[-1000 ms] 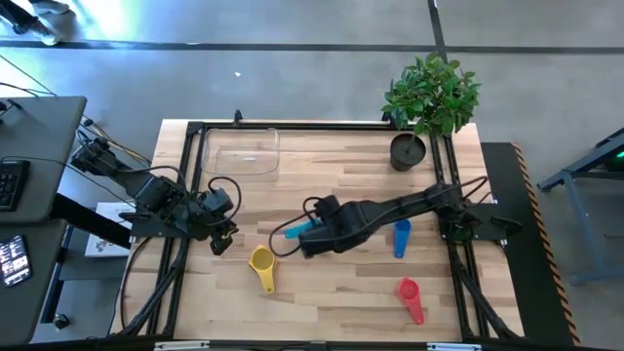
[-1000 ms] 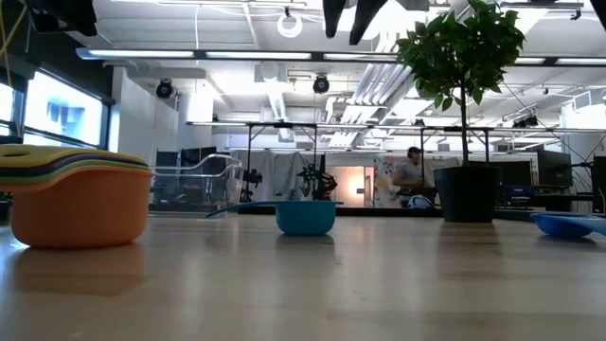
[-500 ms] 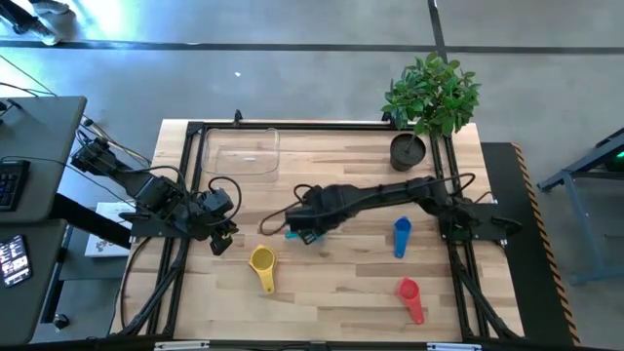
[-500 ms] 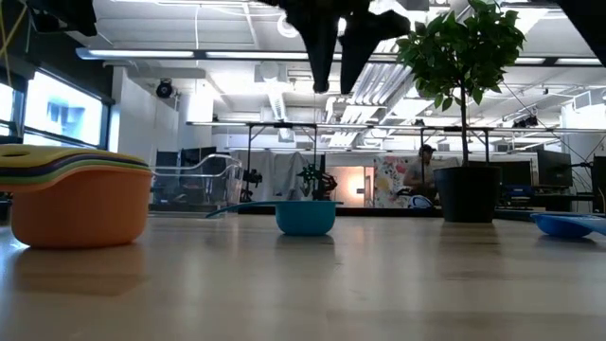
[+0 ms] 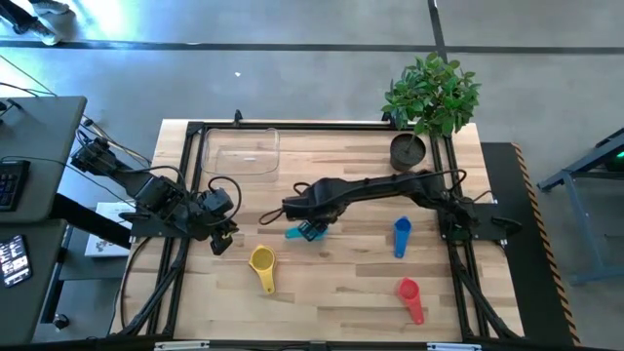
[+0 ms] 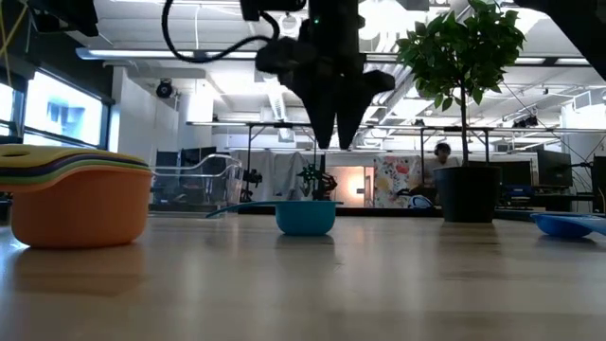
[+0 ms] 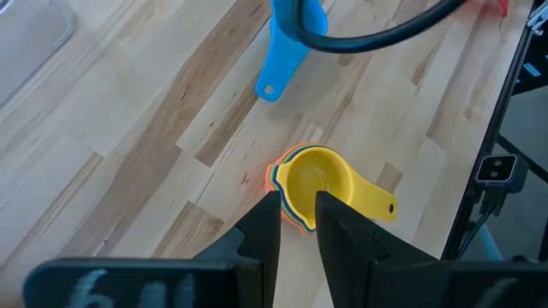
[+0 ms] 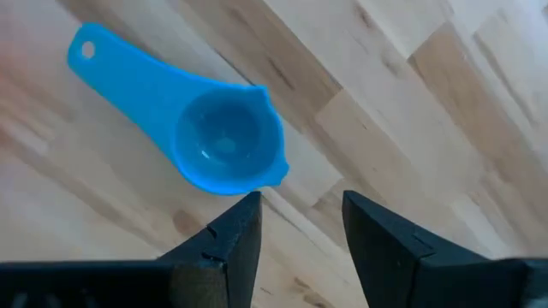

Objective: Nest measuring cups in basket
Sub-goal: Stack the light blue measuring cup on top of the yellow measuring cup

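Overhead, right gripper (image 8: 295,224) spread open, empty, above unlabelled light blue cup (image 8: 224,147); left gripper's (image 7: 298,224) grip unclear.

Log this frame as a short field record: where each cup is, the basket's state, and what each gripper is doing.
nested stack: yellow cup on top, orange at base, on the table
light blue cup: alone on the table, mid-table
dark blue cup: alone, right of centre
red cup: alone, near the front right
basket: back left, no cups in it
right gripper: open, above the light blue cup, holding nothing
left gripper: waiting left of the stack, holding nothing
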